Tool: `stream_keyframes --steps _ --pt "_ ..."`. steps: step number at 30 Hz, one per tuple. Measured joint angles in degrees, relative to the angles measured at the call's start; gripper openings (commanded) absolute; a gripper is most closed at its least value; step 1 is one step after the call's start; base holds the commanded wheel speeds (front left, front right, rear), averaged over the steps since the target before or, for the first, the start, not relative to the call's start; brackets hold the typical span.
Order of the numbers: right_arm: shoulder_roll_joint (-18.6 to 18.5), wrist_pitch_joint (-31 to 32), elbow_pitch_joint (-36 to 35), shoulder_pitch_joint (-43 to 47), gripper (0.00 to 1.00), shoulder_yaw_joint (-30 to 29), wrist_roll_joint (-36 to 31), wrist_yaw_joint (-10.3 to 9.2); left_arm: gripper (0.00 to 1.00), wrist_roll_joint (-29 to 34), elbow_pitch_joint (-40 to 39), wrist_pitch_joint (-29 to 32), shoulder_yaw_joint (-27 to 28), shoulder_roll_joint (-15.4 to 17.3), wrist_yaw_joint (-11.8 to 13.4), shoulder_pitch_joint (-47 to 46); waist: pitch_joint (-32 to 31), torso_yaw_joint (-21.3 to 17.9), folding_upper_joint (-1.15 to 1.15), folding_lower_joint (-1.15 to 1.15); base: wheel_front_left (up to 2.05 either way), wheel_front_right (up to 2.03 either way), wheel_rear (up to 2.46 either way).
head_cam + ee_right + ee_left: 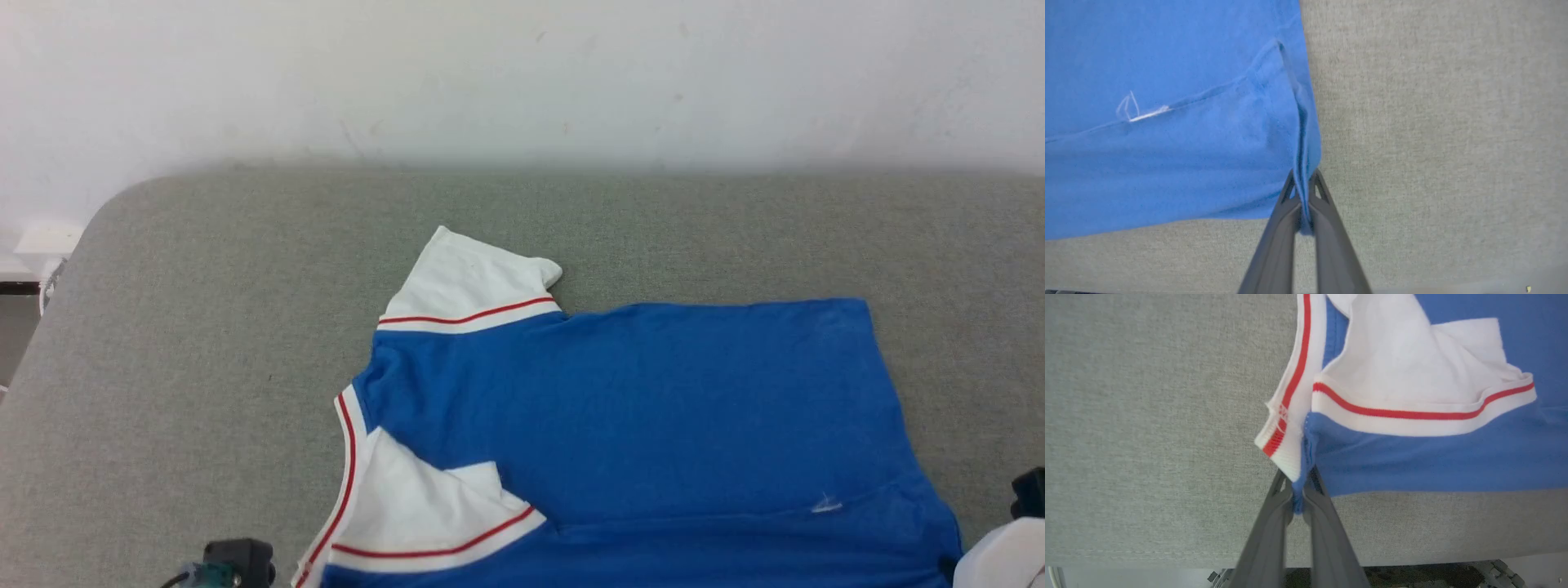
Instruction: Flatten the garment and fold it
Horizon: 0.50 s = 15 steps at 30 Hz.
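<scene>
Blue, white-sleeved jersey T-shirt (637, 408) lies on grey fabric (204, 327); left hand (1300, 486) clamps its neckline corner, right hand (1303, 185) its hem corner.

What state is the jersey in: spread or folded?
Mostly spread. The garment lies flat on the grey surface, far sleeve out, near sleeve folded onto the blue body. The left gripper and right gripper pinch its near edge.

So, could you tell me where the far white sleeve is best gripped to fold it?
Probably its outer edge, pinched from the far side: the sleeve lies flat on the grey surface, poking out beyond the blue body, so that edge is free.
</scene>
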Motion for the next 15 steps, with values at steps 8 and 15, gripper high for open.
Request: stream_keyframes --steps 8,15 --pt "0.37 -1.49 4.44 1.18 0.42 0.79 0.14 0.00 1.00 -2.01 5.93 -1.89 -0.10 -2.96 -2.45 0.36 0.45 0.48 0.00 0.00 0.00 0.00 0.00" --pt "-1.19 -9.87 4.64 -1.28 1.00 1.32 0.20 -0.09 1.00 -1.43 7.14 -7.46 1.68 -2.97 -5.14 -1.54 0.13 1.19 0.00 0.01 0.00 0.00 0.00"
